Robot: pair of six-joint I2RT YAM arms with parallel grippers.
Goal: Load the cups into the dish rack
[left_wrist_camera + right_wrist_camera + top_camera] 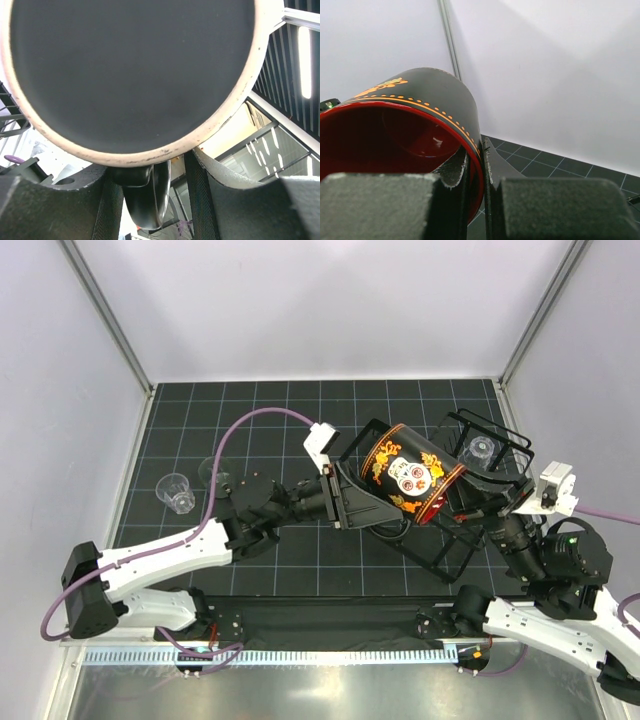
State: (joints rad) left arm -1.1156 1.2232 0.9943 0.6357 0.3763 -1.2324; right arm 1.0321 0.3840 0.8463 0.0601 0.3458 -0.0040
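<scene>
1. The mug (410,475) is held tilted on its side over the left part of the dish rack (497,432), between both arms
2. The right gripper (477,165) is pinched onto the rim wall, one finger inside, so the weight is carried
3. The left gripper (350,502) is set part open about the handle (145,200), a gap showing; a handover is judged
4. Two clear tumblers (176,492) are seen at the left, well apart from the rack; a third tumbler (482,450) is seen inside it

Bright, even overhead light; soft shadows; wrist-view foregrounds perhaps blurred.
</scene>
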